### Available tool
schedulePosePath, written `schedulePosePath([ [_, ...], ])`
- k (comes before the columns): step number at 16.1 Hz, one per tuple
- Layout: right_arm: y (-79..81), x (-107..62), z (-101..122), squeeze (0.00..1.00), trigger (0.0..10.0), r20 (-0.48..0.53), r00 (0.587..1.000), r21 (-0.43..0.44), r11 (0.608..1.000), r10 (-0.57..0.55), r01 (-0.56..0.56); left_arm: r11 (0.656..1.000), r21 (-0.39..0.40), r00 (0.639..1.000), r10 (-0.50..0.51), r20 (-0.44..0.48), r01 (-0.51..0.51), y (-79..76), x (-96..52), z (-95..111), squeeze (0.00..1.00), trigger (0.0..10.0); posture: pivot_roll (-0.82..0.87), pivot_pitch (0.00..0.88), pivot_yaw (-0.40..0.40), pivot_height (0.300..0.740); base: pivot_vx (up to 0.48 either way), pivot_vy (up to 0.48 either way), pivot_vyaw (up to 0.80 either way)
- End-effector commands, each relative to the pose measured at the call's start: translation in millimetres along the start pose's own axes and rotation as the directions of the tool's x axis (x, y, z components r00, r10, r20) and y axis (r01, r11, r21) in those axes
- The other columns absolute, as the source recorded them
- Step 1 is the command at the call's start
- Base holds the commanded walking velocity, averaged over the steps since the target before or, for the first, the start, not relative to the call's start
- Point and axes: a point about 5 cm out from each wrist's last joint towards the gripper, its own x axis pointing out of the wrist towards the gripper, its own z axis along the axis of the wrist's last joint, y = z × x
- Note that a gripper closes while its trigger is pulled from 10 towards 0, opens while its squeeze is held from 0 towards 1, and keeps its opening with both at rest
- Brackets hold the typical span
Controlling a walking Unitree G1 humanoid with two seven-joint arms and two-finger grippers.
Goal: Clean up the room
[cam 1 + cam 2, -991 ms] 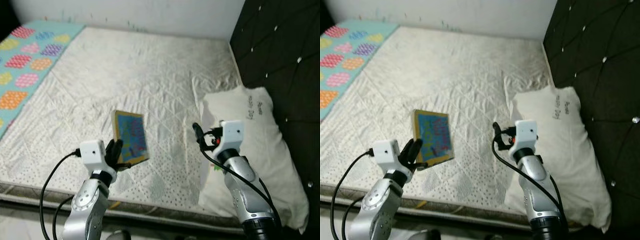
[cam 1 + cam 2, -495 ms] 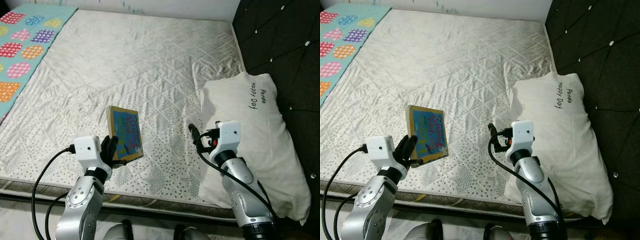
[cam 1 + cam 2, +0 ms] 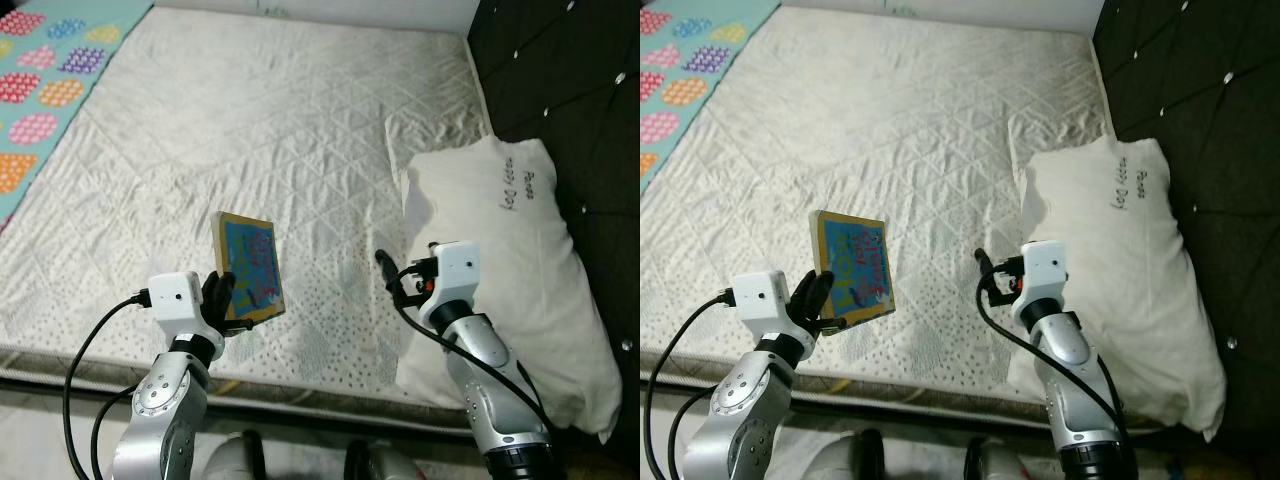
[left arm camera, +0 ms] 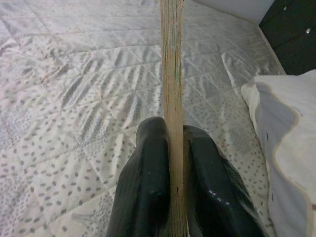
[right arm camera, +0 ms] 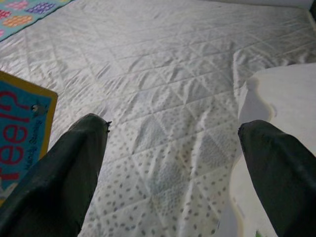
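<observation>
Nearest the camera, left claw clamped on the lower edge of a book, black fingers pressed to either face of it, the yellow-edged board held upright above the front part of the bed and clear of the quilt. Blue cover with red lettering turned toward the pillow side, yellow spine toward the patterned blanket. Beside the book, toward the pillow, right claw raised over the same front strip of the bed, fingers spread wide apart with nothing between them, hovering above dotted quilt just short of the pillow. From the right wrist, a corner of the book seen past one finger, a curved edge of the pillow past the other. White pillow lying along the bed's headboard side, near the book but apart from it, small dark handwriting near its far end. Behind the pillow, dark tufted headboard with small shiny buttons. Farther from the book, pale quilted cover stretching wrinkled across the middle of the bed. At the far corner opposite the headboard, turquoise blanket with coloured hexagon patches lying along the bed's edge, well apart from the book.
</observation>
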Motion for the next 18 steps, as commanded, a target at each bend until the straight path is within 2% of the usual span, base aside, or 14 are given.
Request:
schedulePosePath([
  [1,-0.2,-3.7,-1.2,0.00,10.0,-0.005,1.000,0.005,1.000,-0.003,0.003,1.000,0.010,0.999,-0.005,0.036,0.005,-1.9,-1.6,7.5,0.00,10.0,0.09,0.229,-0.041,0.656,0.000,0.000,0.00],
  [2,-1.5,-3.9,-0.8,0.00,10.0,-0.001,1.000,0.005,1.000,-0.003,0.003,1.000,0.009,0.999,-0.005,0.038,0.005,-2.3,-1.2,7.4,0.00,10.0,0.08,0.232,-0.041,0.641,0.000,0.000,0.00],
  [18,-6.3,-4.7,1.2,0.00,10.0,-0.006,1.000,-0.012,1.000,0.008,-0.008,0.999,0.001,0.996,0.052,0.067,-0.052,2.4,-2.8,9.9,0.00,10.0,0.07,0.250,-0.051,0.641,0.000,0.000,0.00],
])
